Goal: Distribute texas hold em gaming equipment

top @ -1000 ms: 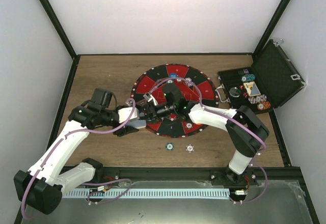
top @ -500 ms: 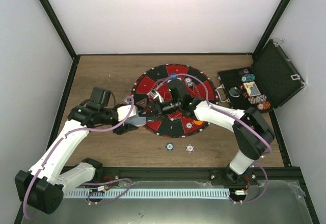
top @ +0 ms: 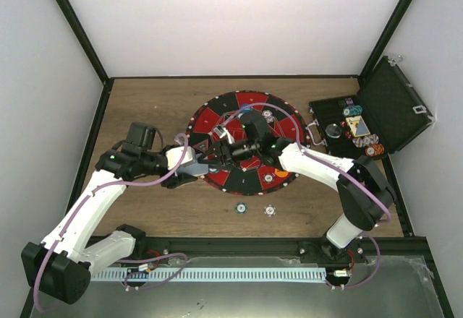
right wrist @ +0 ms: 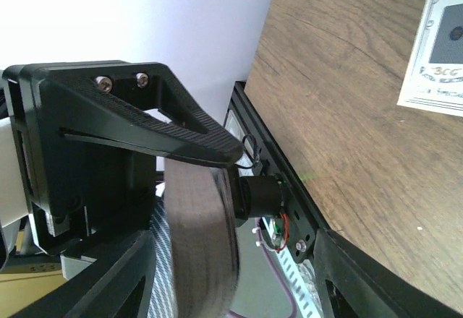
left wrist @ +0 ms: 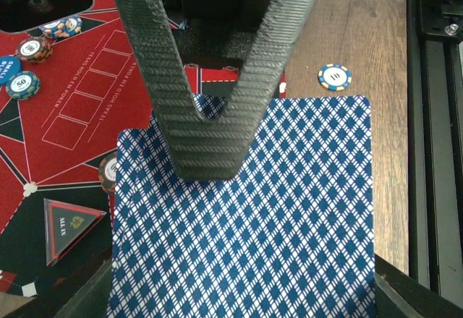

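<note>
My left gripper (top: 194, 165) is at the left edge of the mat, shut on a stack of blue diamond-backed cards (top: 191, 170). In the left wrist view the cards (left wrist: 246, 224) span the space between my jaws. My right gripper (top: 217, 152) reaches in from the right, and one of its black ribbed fingers (left wrist: 210, 144) rests on the top card. In the right wrist view my right gripper (right wrist: 239, 274) stands wide apart, with the stack edge-on (right wrist: 199, 246) beside one jaw. A teal chip (top: 240, 207) and a white chip (top: 269, 209) lie on the table below the mat.
The round red-and-black mat (top: 208, 120) holds chips (left wrist: 32, 47) and a blue button (top: 247, 107). An open black case (top: 394, 105) with chips and cards stands at the right. A white printed plate is the front of my left wrist camera.
My right gripper has barely moved, and its finger is at the cards in my left gripper. The left arm has barely moved.
</note>
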